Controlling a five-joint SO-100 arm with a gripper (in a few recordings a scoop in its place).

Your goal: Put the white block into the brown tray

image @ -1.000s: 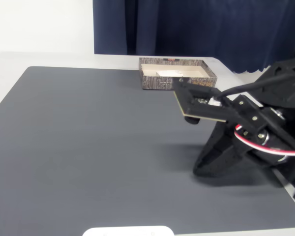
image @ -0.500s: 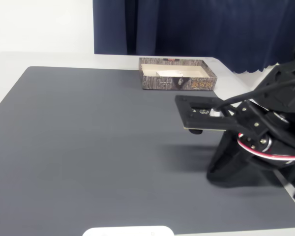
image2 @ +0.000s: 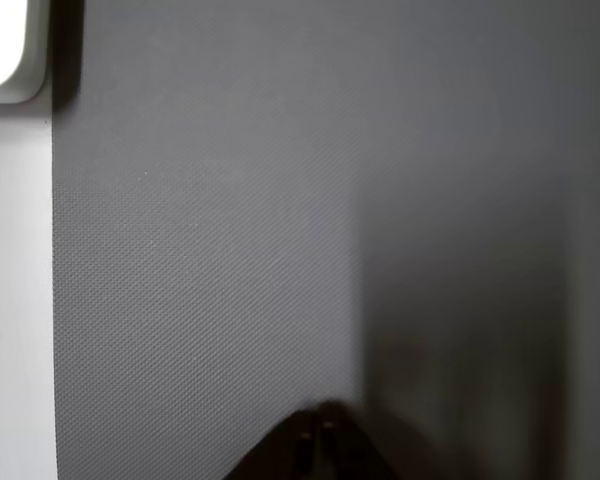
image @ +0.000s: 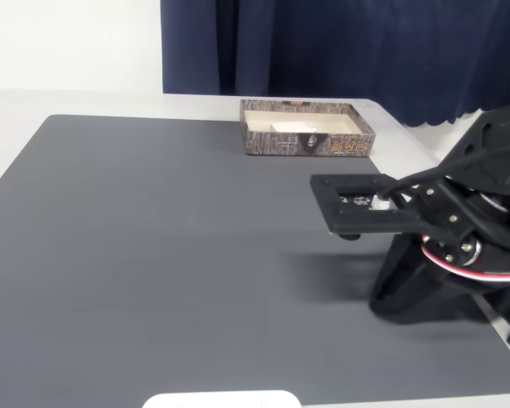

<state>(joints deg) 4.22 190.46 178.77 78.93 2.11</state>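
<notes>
**Already boxed: white block lies in the tray, arm held over the mat**

Plainly visible in the fixed view, the brown tray (image: pixel 308 129) sits at the far edge of the dark grey mat (image: pixel 170 255), a shallow rectangular box with wood-grain patterned sides, a pale cream inside, gold lettering and a small dark emblem on its near wall. Inside it, toward the middle, lies the white block (image: pixel 291 127), a small flat off-white slab resting on the tray floor.

The black arm (image: pixel 459 246) stands at the right of the mat, well apart from the tray, its flat black plate-like head stretched out level above the mat. The gripper (image: pixel 350 233) hangs beneath that plate; its black fingers reach down close to the mat, but in this view I cannot tell how its jaws stand. In the wrist view the dark tips (image2: pixel 315 440) meet at the bottom edge with no visible gap and nothing between them.

The mat has a fine woven texture in the wrist view. A glossy white rounded object (image: pixel 223 399) lies at the mat's near edge, on the pale table (image: pixel 85 102). A navy curtain (image: pixel 340 51) hangs behind in soft folds.
</notes>
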